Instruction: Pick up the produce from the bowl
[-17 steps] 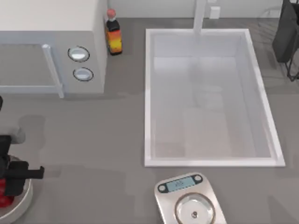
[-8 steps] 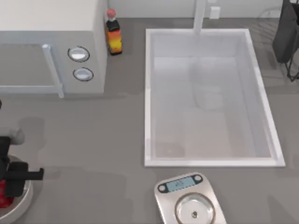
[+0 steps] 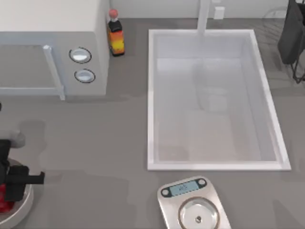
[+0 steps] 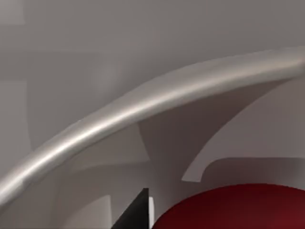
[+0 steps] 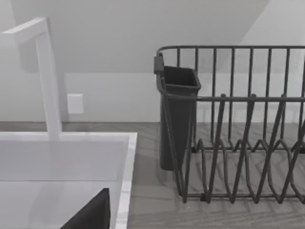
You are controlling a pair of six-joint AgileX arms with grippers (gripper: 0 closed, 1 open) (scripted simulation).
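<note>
At the table's left edge the bowl (image 3: 23, 206) is cut off by the frame, and the left gripper (image 3: 10, 183) covers most of the produce (image 3: 5, 204) inside it, leaving a red sliver. From the left wrist, the produce (image 4: 238, 207) sits under the rim (image 4: 143, 107), just beside one dark fingertip (image 4: 136, 214); I cannot tell the finger spacing. The right arm (image 3: 291, 33) is parked by the dish rack (image 5: 238, 124).
</note>
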